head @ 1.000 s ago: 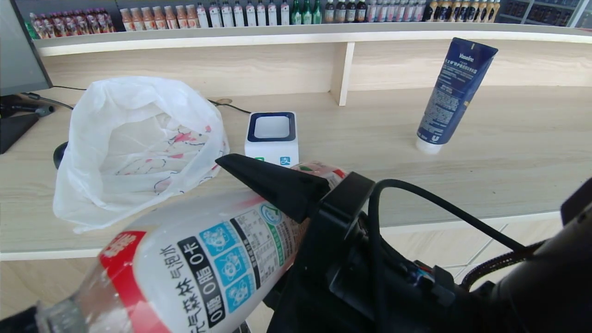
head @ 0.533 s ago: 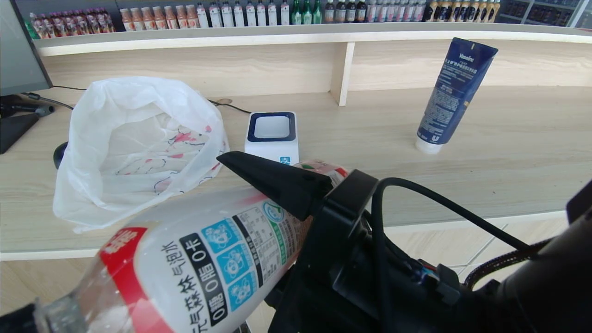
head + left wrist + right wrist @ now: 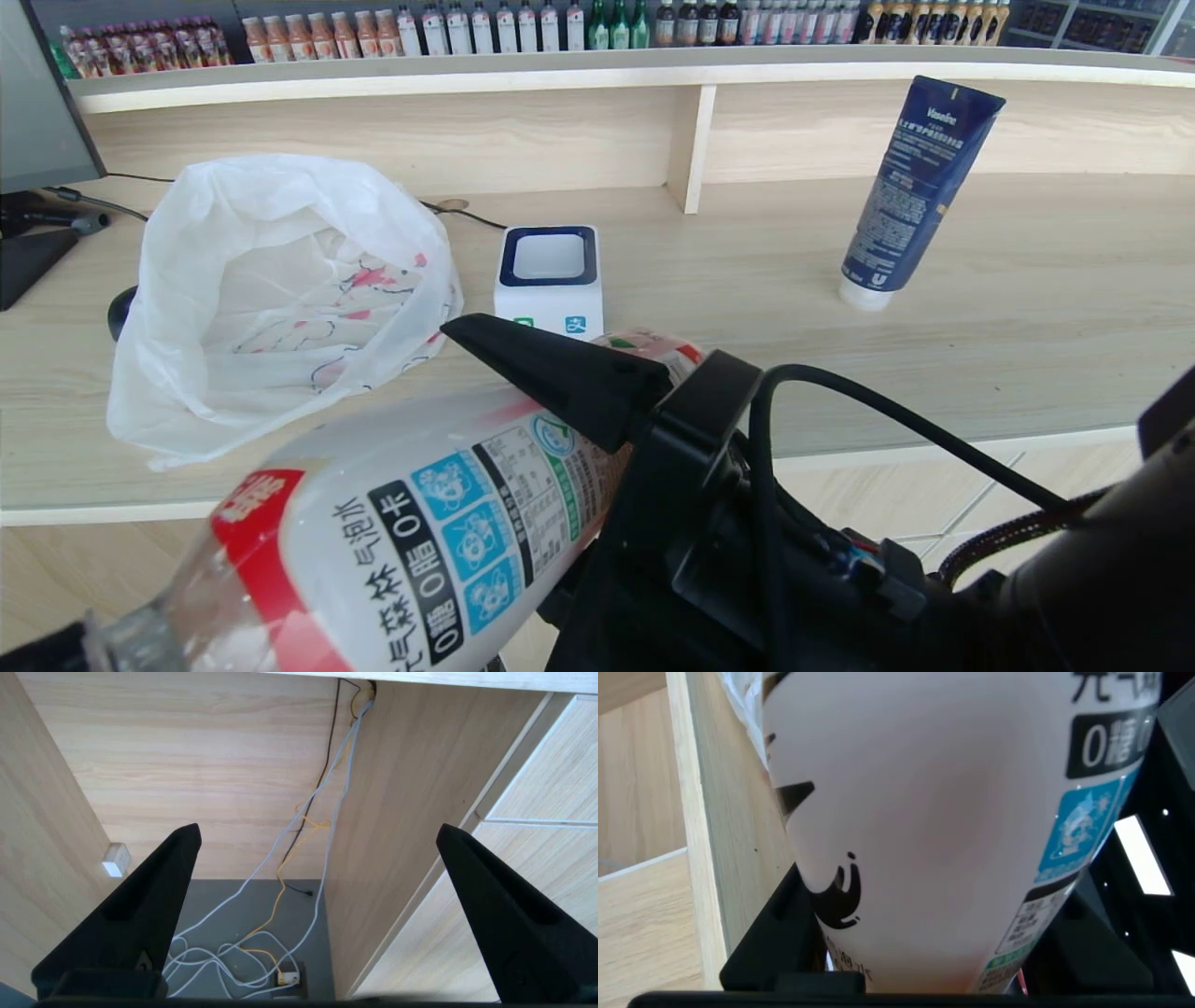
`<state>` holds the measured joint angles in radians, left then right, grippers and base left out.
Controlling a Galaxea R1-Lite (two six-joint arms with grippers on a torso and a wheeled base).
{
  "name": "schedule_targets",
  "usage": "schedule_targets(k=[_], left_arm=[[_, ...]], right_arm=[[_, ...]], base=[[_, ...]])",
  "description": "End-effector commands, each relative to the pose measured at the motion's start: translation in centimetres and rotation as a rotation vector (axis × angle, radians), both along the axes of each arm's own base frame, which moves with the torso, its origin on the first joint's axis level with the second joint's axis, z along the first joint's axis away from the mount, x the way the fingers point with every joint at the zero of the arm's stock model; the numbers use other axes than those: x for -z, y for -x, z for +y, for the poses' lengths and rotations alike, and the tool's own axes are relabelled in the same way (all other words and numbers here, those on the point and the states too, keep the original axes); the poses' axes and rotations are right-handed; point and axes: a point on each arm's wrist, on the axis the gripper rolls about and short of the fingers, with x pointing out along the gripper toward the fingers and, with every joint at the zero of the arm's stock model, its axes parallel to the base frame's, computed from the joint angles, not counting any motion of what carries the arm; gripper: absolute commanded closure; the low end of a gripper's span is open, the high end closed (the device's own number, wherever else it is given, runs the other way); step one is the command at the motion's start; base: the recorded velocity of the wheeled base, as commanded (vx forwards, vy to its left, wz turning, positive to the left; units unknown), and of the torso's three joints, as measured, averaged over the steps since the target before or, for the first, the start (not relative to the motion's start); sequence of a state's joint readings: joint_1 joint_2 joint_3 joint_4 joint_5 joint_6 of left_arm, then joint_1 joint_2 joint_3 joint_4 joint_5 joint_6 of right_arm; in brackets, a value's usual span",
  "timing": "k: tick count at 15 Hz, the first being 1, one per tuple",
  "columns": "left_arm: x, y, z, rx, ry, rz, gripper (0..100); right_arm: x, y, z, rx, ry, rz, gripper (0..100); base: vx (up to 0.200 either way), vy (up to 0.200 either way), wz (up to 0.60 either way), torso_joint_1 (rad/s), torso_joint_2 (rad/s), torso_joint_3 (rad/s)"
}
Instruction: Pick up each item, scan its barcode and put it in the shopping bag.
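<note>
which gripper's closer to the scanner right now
Right. The right gripper, shut on the bottle, is just in front of the scanner; the left gripper hangs open below the counter, over loose cables.

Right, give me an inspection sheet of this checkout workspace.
Surface: wooden counter, with the scanner mid-counter.
Job's things: bottle held sideways; shopping bag open, at left; blue tube standing on its cap, at right.
Clutter: monitor and dark rounded object at far left.
Hands: right hand shut on bottle; left hand open, holding nothing.
Cables: black cable behind the bag; loose cables below the left hand.
Surroundings: drink bottles along the back shelf.
</note>
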<state>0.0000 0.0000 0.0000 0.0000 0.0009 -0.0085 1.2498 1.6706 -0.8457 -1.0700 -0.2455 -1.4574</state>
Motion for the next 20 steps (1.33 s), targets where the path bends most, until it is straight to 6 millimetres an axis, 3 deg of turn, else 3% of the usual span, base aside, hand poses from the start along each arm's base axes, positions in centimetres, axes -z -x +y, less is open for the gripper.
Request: schedule_targets(k=[1,6,8,12,20], left_arm=[[0.0,0.0,0.0,0.001,0.001,0.002,0],[0.0,0.0,0.0,-0.001,0.001,0.002,0],[0.0,0.0,0.0,0.001,0.001,0.002,0],[0.0,0.0,0.0,0.001,0.001,0.0,0],[0.0,0.0,0.0,-0.001,0.001,0.002,0]], right_arm=[[0.0,0.0,0.0,-0.005,-0.014,0.015,100],[-0.9,-0.6,-0.7,-0.013,-0.114,0.111,100],[-1.5,-2.3,-2.3,0.031,-0.186,0.167,100],[-2.0,-3.8,-3.5,0.036,-0.281,0.258,100],[-2.6,-9.7,-7.7,0.088,-0.799,0.677,100]], base=[[0.0,0.0,0.0,0.0,0.0,0.0],[0.0,0.0,0.0,0.0,0.0,0.0],[0.0,0.0,0.0,0.0,0.0,0.0],[0.0,0.0,0.0,0.0,0.0,0.0],[0.0,0.0,0.0,0.0,0.0,0.0]])
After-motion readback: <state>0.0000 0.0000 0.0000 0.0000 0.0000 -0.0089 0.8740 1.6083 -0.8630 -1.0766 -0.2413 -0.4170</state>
